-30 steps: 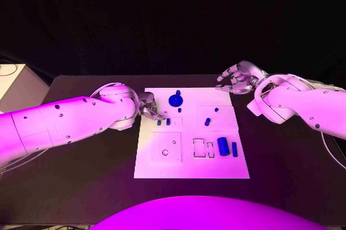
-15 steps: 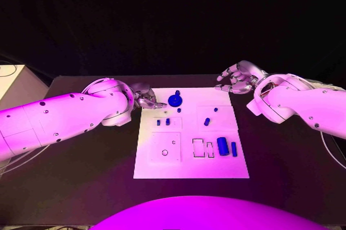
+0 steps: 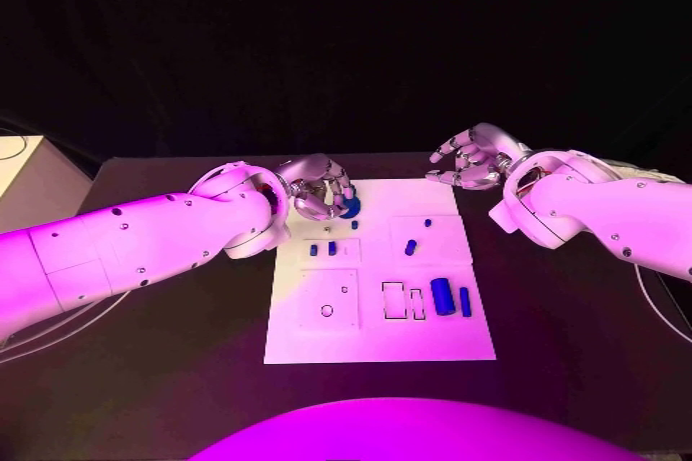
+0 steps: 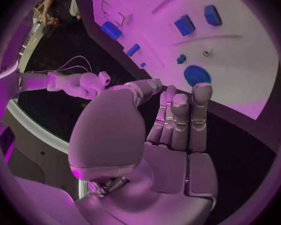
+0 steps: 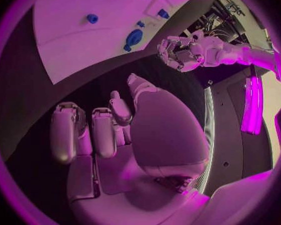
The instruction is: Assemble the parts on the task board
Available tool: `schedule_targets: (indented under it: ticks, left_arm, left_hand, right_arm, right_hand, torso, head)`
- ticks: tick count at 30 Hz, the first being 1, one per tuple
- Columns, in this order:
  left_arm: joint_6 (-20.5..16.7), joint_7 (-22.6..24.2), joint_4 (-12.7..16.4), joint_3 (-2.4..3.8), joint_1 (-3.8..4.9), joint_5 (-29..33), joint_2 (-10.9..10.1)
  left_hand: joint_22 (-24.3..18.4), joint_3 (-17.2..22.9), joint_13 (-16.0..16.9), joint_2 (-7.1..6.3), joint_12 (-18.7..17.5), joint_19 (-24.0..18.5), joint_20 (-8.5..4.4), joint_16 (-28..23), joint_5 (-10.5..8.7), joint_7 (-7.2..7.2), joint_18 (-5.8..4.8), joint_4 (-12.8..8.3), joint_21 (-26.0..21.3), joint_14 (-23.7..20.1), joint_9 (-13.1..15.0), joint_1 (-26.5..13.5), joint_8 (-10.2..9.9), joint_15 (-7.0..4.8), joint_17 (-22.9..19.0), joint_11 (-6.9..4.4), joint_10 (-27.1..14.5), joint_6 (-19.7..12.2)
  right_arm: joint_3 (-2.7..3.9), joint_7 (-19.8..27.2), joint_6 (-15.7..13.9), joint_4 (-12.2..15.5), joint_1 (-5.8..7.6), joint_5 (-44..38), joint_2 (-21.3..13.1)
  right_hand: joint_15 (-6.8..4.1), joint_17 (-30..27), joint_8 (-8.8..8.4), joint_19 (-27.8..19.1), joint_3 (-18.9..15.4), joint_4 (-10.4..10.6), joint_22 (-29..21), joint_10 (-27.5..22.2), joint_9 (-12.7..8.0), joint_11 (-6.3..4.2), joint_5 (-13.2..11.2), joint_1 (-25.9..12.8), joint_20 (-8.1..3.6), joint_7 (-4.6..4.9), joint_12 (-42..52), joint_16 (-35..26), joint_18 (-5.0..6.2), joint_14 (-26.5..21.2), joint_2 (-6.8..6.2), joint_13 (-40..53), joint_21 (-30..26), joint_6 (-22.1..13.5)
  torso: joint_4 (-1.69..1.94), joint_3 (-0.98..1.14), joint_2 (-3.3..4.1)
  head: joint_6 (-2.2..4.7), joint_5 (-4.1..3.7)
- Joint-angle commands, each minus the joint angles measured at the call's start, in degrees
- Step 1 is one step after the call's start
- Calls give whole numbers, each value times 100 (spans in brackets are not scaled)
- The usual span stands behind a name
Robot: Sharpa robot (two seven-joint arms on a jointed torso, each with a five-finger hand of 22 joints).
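Roughly seven blue parts [image 3: 444,295] on the task board [image 3: 378,341], the biggest lying lengthwise toward me. My left hand [image 3: 320,186] and right hand [image 3: 470,160] empty.

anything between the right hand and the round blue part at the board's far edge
No part: in the head view, only bare task board separates the right hand from the round blue part.

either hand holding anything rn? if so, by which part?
Nothing held. Left hand hovers by the round blue part, fingers empty; right hand is open off the board.
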Motion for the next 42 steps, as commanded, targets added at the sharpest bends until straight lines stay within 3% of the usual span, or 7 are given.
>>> schedule_targets:
  ticks: [1, 6, 8, 9, 19, 34, 42]
  left_arm:
    - [-406, 810, -211, -80, 0, -726, 160]
    - [-387, 886, -541, -199, -4, -1252, 437]
    - [-275, 865, -635, -227, -8, -1422, 526]
    - [-202, 844, -688, -248, -9, -1526, 577]
    - [387, 530, -1006, -405, -19, -1966, 844]
    - [767, 310, -1164, -437, -24, -2153, 978]
    - [753, 251, -1292, -438, -39, -2238, 1036]
  left_hand:
    - [-17, -39, -129, -65, -125, -39, 11, -118, -32, 27, 111, -62, -28, -115, -112, -19, -49, 21, -166, 28, -110, -22]
    - [-8, -117, -316, -80, -290, -49, 45, -175, -26, 26, 113, -146, -35, -180, -298, -70, -139, 59, -325, 73, -260, -27]
    - [-98, -136, -416, -78, -373, -139, 62, -282, -26, 11, 138, -182, -129, -305, -381, -85, -165, 85, -497, 93, -313, -2]
    - [-206, -200, -549, -79, -490, -270, 98, -509, -30, -19, 162, -218, -256, -578, -497, -130, -235, 121, -834, 137, -426, -48]
    - [-184, -288, -798, -59, -644, -314, 135, -536, -24, 33, 165, -368, -263, -744, -747, -55, -358, 150, -1135, 179, -590, 38]
    - [276, -316, -910, -32, -614, -8, 156, -145, -22, 25, 73, -409, 174, -554, -908, -58, -424, 162, -959, 182, -551, 190]
    - [453, -125, -1026, 79, -603, 60, 141, 42, -24, 17, 52, -501, 353, -519, -1051, 76, -488, 148, -985, 174, -469, 351]
  right_arm:
    - [0, 224, -154, -14, -2, 92, 11]
    - [0, 275, -209, -28, -2, 133, 32]
    - [0, 284, -219, -32, -2, 142, 38]
    - [0, 288, -224, -33, -2, 146, 42]
    - [0, 301, -265, -21, -1, 159, 53]
    - [1, 307, -314, 0, 0, 159, 61]
    - [1, 306, -313, 10, 0, 159, 64]
  right_hand:
    - [9, -146, 18, -98, 68, 4, 419, -141, 1, -8, 30, -15, -19, -8, -262, -185, 132, 115, -66, -235, -361, -48]
    - [5, -294, 22, -187, 109, 2, 243, -259, 0, -9, 41, -11, -23, -6, -483, -338, 182, 72, -88, -439, -657, -72]
    - [5, -294, 22, -187, 109, 2, 243, -259, 0, -9, 41, -11, -23, -6, -483, -338, 182, 72, -88, -439, -657, -72]
    - [5, -294, 22, -187, 109, 2, 243, -259, 0, -9, 41, -11, -23, -6, -483, -338, 182, 72, -88, -439, -657, -72]
    - [5, -317, 23, -196, 125, 3, 209, -281, -1, -8, 47, -13, -25, -5, -530, -369, 190, 69, -90, -488, -712, -83]
    - [5, -343, 23, -203, 134, 3, 186, -300, -1, -8, 52, -14, -26, -4, -564, -397, 195, 63, -91, -522, -750, -89]
    - [5, -349, 24, -207, 138, 4, 175, -308, -1, -7, 53, -15, -26, -4, -578, -405, 198, 62, -90, -536, -767, -90]
  torso:
    - [-8, -1, 4]
    - [-8, 5, 9]
    - [-9, 1, 9]
    - [-13, 1, 10]
    - [-35, 12, 41]
    - [-33, 8, 28]
    - [-35, 9, 32]
  head:
    - [101, -24]
    - [144, -38]
    - [145, -44]
    - [143, -47]
    - [147, -54]
    - [95, -69]
    - [84, -80]
